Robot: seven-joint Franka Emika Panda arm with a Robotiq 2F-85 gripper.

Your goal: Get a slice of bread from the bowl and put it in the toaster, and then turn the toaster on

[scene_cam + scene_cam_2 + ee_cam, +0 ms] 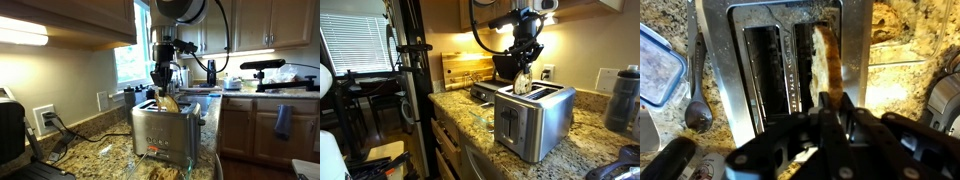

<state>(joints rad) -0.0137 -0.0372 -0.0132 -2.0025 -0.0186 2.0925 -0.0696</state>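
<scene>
The brushed-steel toaster [165,132] stands on the granite counter and shows in both exterior views [535,115]. In the wrist view its two slots [790,60] lie below me. My gripper [162,72] [525,55] [830,100] is right above the toaster, shut on a slice of bread [168,100] [523,84]. The slice [824,55] stands upright with its lower part in one slot. The other slot is empty. The glass bowl [133,170] with pale tan contents sits in front of the toaster at the frame's bottom edge.
A black appliance [8,130] and a wall outlet with cable [45,118] are beside the toaster. A blue-rimmed container [655,65] and a spoon [697,110] lie next to it. A grey bottle [623,100], a wooden board [460,68] and a tripod [415,80] stand nearby.
</scene>
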